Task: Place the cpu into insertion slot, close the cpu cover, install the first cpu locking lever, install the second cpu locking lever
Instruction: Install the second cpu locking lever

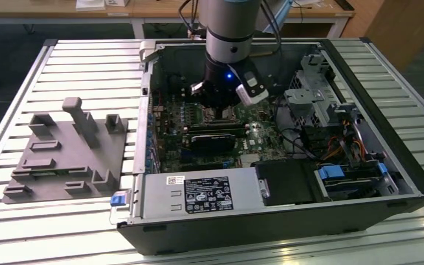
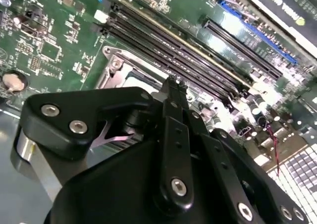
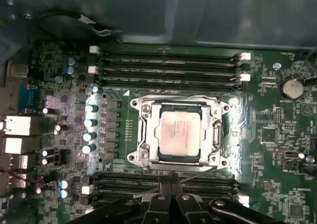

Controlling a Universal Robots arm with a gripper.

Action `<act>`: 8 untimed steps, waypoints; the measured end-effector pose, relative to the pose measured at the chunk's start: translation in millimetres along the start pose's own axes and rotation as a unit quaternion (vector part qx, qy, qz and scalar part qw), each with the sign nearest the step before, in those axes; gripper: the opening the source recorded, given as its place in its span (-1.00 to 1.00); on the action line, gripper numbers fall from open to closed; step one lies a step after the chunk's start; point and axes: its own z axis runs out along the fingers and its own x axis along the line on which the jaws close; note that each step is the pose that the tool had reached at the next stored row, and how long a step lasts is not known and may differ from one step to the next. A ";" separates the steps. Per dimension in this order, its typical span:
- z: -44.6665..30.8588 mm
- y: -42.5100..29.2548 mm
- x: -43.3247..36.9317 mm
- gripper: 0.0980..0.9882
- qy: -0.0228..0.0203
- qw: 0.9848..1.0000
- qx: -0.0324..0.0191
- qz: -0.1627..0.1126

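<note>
Silver cpu (image 3: 179, 130) sits in the slot (image 3: 148, 149), cover (image 3: 214, 130) seemingly down; levers I can't judge. My gripper (image 3: 171, 180) looks closed, empty.

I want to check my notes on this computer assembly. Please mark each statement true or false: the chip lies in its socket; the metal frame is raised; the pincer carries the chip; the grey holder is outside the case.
1. The chip lies in its socket. True.
2. The metal frame is raised. False: it lies flat around the chip.
3. The pincer carries the chip. False: the chip rests in the socket, apart from the pincer.
4. The grey holder is outside the computer case. True: it sits on the slatted table.
</note>
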 end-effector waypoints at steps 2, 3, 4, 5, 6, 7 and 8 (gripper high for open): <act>0.4 -1.9 0.2 -0.98 0.000 1.000 -0.011 0.000; 0.6 -3.2 0.2 -0.98 0.000 1.000 -0.015 0.000; 0.6 -5.1 0.3 -0.98 -0.001 1.000 -0.015 0.000; 0.7 -7.1 0.4 -0.98 0.000 1.000 -0.016 0.001; 0.7 -8.6 0.5 -0.98 -0.001 1.000 -0.016 0.001; 0.8 -9.7 1.3 -0.98 -0.001 1.000 -0.016 0.001; 0.9 -10.5 2.4 -0.98 -0.001 1.000 -0.016 0.001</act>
